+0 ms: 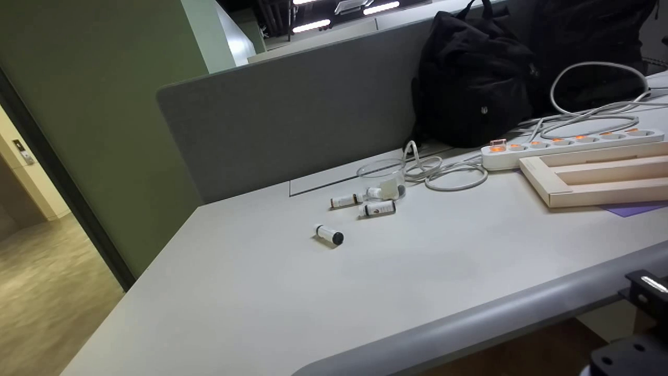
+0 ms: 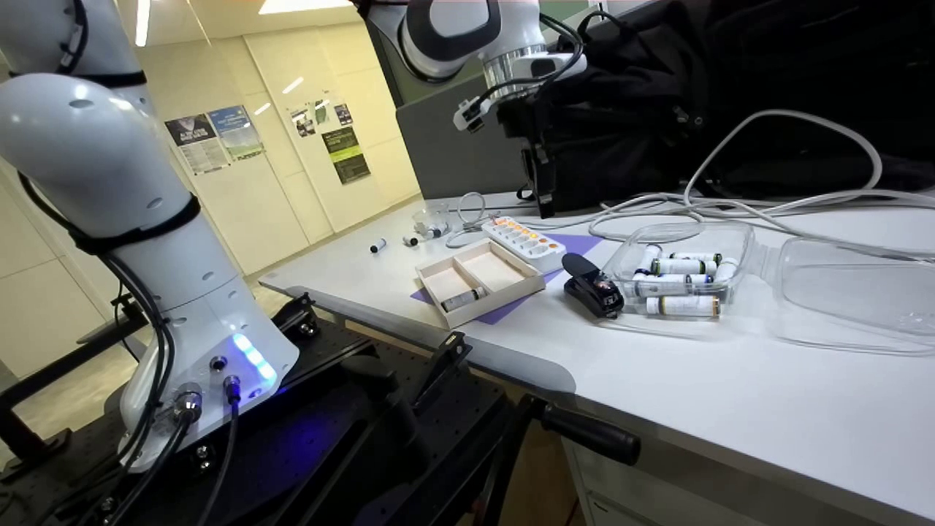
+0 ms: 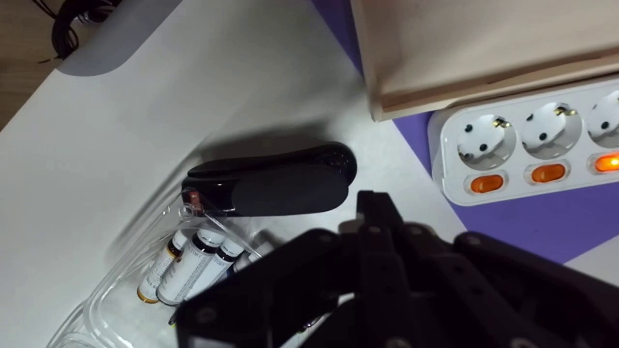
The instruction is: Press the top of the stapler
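Note:
The black stapler [image 2: 593,288] stands on the white table in an exterior view, its top lever tilted up. In the wrist view the stapler [image 3: 271,186] lies sideways in the picture, its matte top pad facing me. One end touches or nearly touches the clear container's rim. My gripper [image 3: 379,195] has its fingertips together with nothing between them. The fingertips appear just past the stapler's rounded end in the wrist view. In an exterior view the gripper [image 2: 544,208] points down, above the table and apart from the stapler.
A clear container [image 2: 730,237] of small bottles stands beside the stapler, its open lid [image 2: 855,292] attached. A white power strip [image 2: 537,252] and a wooden tray [image 2: 467,318] lie on purple paper [image 2: 504,310]. Black bags [image 1: 469,78] and white cables [image 1: 459,183] are behind.

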### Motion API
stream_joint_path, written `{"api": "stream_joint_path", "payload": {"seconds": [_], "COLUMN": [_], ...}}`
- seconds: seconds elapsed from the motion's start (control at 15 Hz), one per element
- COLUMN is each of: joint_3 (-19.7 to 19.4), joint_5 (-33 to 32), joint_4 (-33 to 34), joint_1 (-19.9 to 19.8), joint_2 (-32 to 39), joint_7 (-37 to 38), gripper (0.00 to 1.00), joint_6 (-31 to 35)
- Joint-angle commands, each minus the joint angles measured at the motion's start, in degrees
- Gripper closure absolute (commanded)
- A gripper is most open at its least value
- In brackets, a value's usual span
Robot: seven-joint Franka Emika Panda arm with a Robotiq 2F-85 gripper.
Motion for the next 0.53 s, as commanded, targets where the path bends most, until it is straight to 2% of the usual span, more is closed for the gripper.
{"api": "stream_joint_path", "payload": {"seconds": [0.0,0.47], "joint_3": [-0.16,0.03], "joint_5": [0.71,1.81], "joint_4": [0.76,2.17], "joint_1": [-0.27,-0.38], "joint_2": [3.07,8.06], "joint_7": [-0.47,-0.89], "gripper": [1.00,1.00], "joint_6": [3.22,5.01]}}
